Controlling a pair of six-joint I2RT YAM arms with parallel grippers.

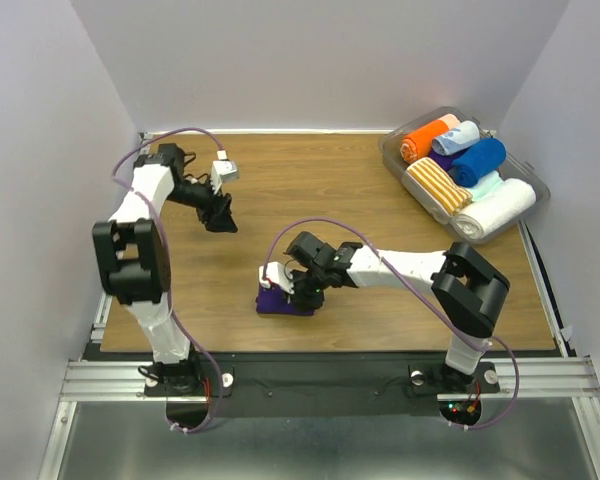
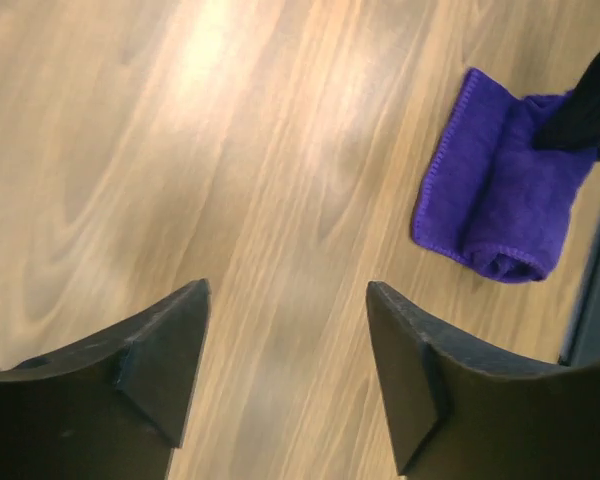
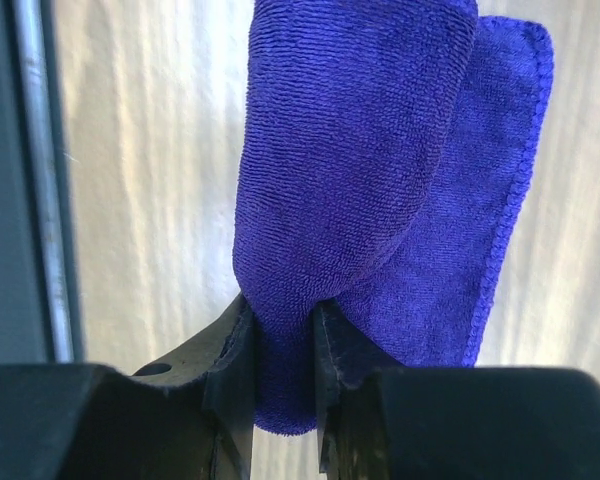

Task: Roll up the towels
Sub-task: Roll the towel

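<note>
Purple towel [image 1: 283,299] lies at 6 o'clock on the surface [image 1: 380,200], part rolled, long axis about 9 to 3. Right gripper [image 1: 300,288] has its jaws nearly closed, pinching the rolled end; the flat tail pokes out beside it. Left gripper [image 1: 220,216] is at 10 o'clock, jaws wide apart and holding nothing. Clear bin [image 1: 390,160] at 2 o'clock holds the rolled royal blue towel [image 1: 477,161], orange roll [image 1: 422,140], pale blue roll [image 1: 458,136], striped roll [image 1: 438,186] and white roll [image 1: 495,208]. A dark purple bit between them is mostly hidden.
</note>
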